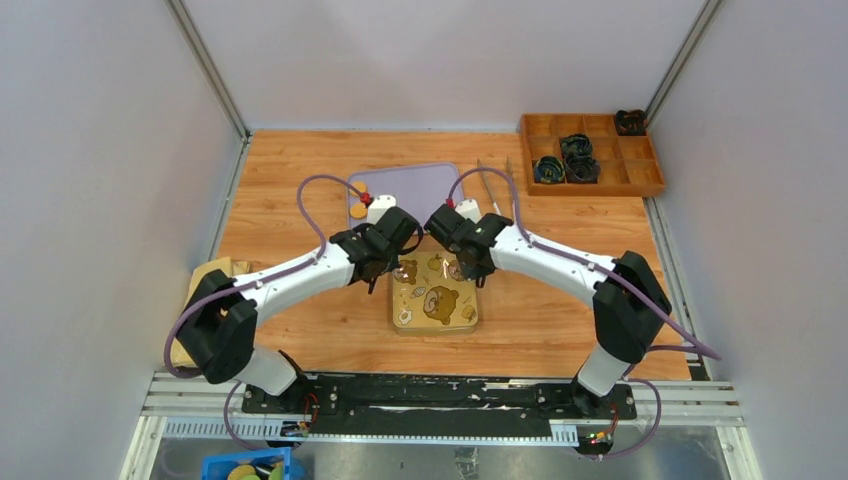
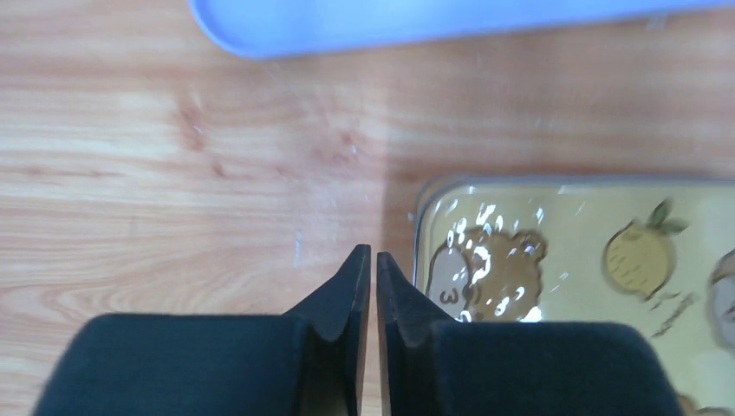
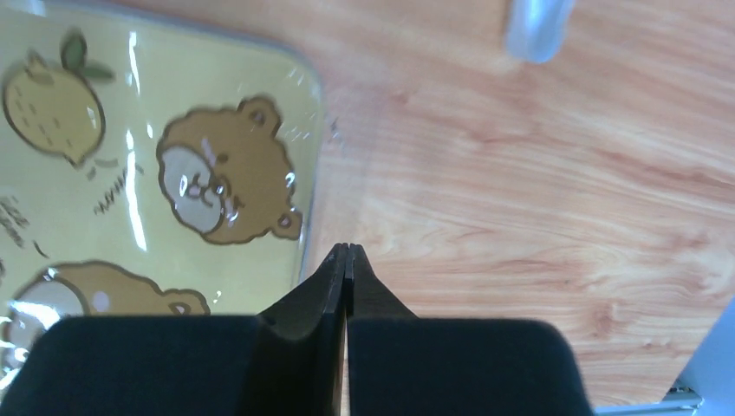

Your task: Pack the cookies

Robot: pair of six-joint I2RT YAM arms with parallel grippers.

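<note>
Though grey walls (image 1: 100,150) enclose it, the table (image 1: 290,180) (orange wood) holds a tin (image 1: 437,303).

2 small orange cookies lie on the lavender tray (image 1: 425,180).

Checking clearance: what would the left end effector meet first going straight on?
Likely the bare wooden table, just beside the tin, not the tray; depth is unclear.
</note>
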